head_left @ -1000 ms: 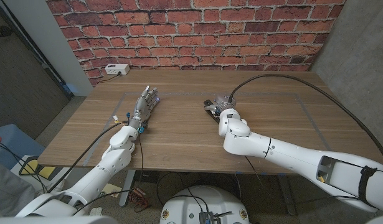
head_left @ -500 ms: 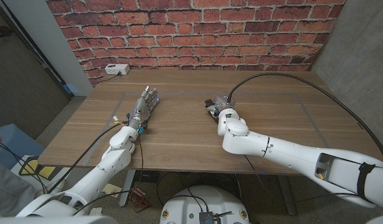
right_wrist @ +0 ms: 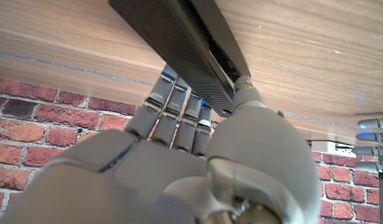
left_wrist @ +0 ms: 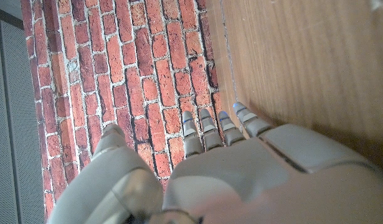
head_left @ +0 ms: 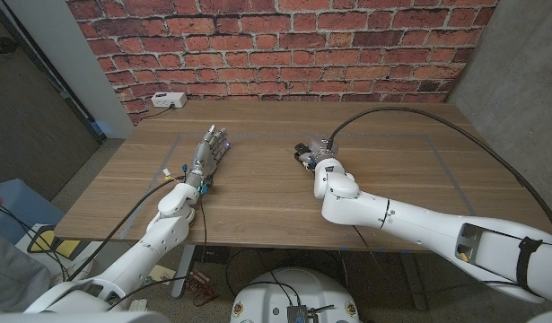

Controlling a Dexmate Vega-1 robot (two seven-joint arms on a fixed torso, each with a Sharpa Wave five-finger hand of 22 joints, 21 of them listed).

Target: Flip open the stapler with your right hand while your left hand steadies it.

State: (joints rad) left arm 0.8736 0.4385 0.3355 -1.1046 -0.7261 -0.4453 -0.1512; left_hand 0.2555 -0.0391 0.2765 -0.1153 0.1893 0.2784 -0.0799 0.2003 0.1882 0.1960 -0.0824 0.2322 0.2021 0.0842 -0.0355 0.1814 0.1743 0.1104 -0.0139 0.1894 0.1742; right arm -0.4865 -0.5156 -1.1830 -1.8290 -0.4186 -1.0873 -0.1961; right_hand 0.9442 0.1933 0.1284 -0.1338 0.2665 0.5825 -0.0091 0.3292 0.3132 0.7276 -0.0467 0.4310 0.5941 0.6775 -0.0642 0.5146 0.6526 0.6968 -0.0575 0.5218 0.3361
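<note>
Just right of center in the head view, the right hand [head_left: 317, 154] grips the black stapler [head_left: 302, 152], which lies on the wooden table [head_left: 258, 193]; the right wrist view shows fingers [right_wrist: 172, 106] and thumb curled against the stapler's [right_wrist: 179, 46] end. At center left, well apart, the left hand [head_left: 208, 152] holds nothing, its fingers [left_wrist: 207, 127] straight and slightly spread. A white box [head_left: 169, 100] sits upper left by the brick wall [head_left: 284, 45].

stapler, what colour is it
Black, clearest in the right wrist view: the stapler.
</note>
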